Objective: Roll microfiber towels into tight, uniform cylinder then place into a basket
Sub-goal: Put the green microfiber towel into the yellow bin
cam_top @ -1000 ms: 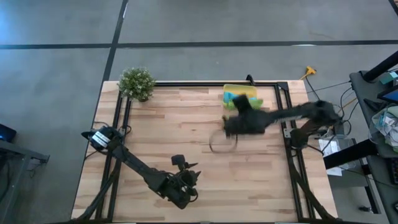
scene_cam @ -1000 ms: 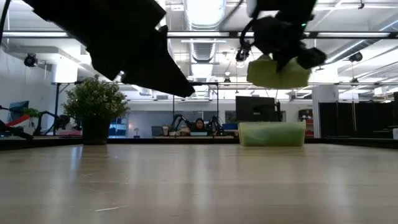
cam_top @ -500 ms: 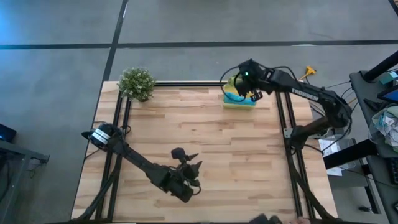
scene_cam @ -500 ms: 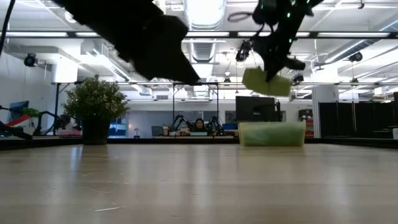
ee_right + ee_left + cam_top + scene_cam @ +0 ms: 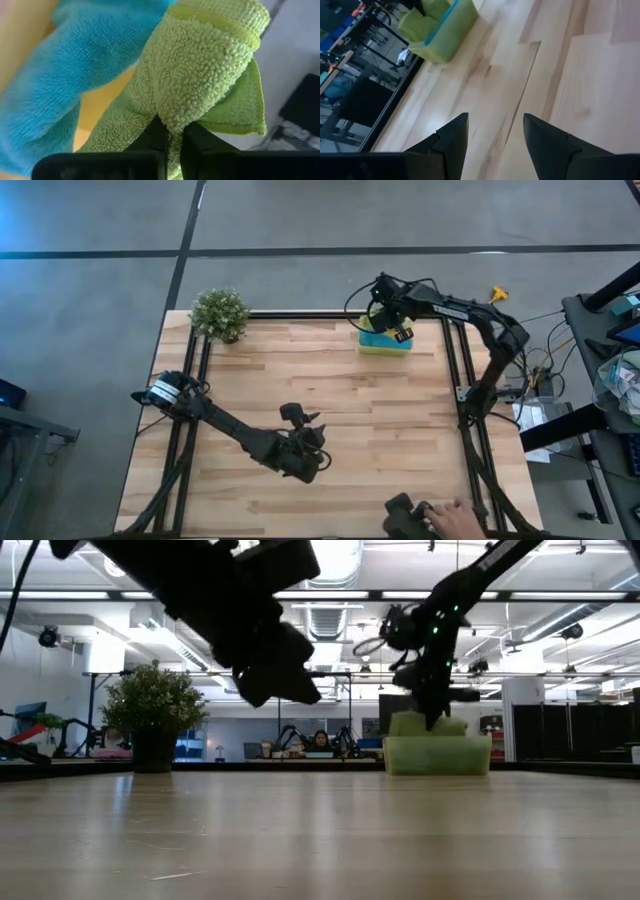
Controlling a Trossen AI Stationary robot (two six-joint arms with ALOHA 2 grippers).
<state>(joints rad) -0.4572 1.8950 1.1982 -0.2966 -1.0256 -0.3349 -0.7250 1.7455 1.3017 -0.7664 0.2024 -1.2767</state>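
My right gripper [image 5: 388, 323] is over the yellow basket [image 5: 402, 347] at the table's far edge, shut on the rolled lime-green towel [image 5: 200, 75]. In the basket, right beside the green one, lies the turquoise-blue towel [image 5: 75, 75]. In the low view the green roll [image 5: 425, 725] sits level with the basket's rim [image 5: 437, 755]. My left gripper [image 5: 495, 117] hovers open over the bare middle of the table [image 5: 315, 438], nothing between its fingers, pointing toward the basket [image 5: 445, 35]. My right gripper pinches the green roll's outer layers [image 5: 170, 120] between its two fingertips [image 5: 197, 137], coming from above and slanting down. The roll hangs below the fingers, against the blue towel. Whether it rests on the basket floor, I cannot tell.
A small potted plant [image 5: 220, 313] stands at the far left corner. A person's hand [image 5: 455, 518] with a dark object shows at the near right edge. Black frame rails [image 5: 455, 380] run along the table's sides. Open wood lies between the two arms.
My right gripper has swung with the green roll from mid-table toward the far edge, tipped more steeply down, and sunk until the roll is at the basket's rim. My left gripper has drifted a little toward the table's far edge, staying open.
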